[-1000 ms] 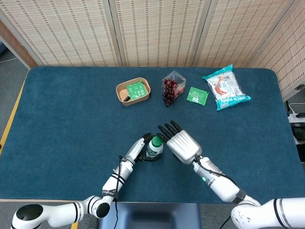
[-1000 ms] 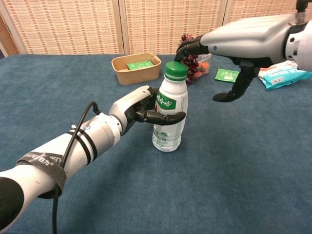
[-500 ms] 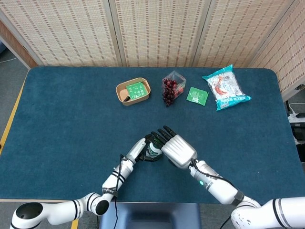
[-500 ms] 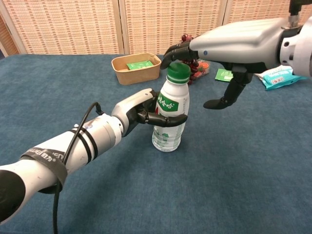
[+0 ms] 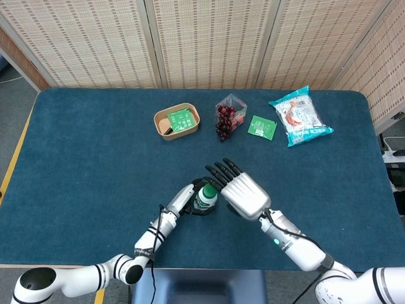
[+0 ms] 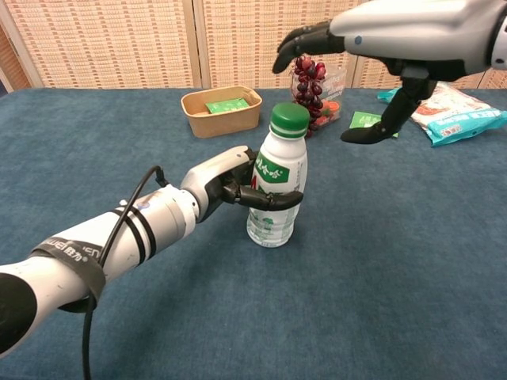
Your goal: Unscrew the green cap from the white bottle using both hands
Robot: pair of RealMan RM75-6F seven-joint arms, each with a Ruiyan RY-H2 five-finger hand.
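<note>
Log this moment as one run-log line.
left hand: grips white bottle | right hand: open above green cap, not touching | cap: on

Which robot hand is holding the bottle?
The left hand: its fingers wrap round the middle of the white bottle. The right hand hangs open above the green cap, touching nothing.

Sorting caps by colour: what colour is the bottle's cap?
Green cap, clearest in the chest view.
</note>
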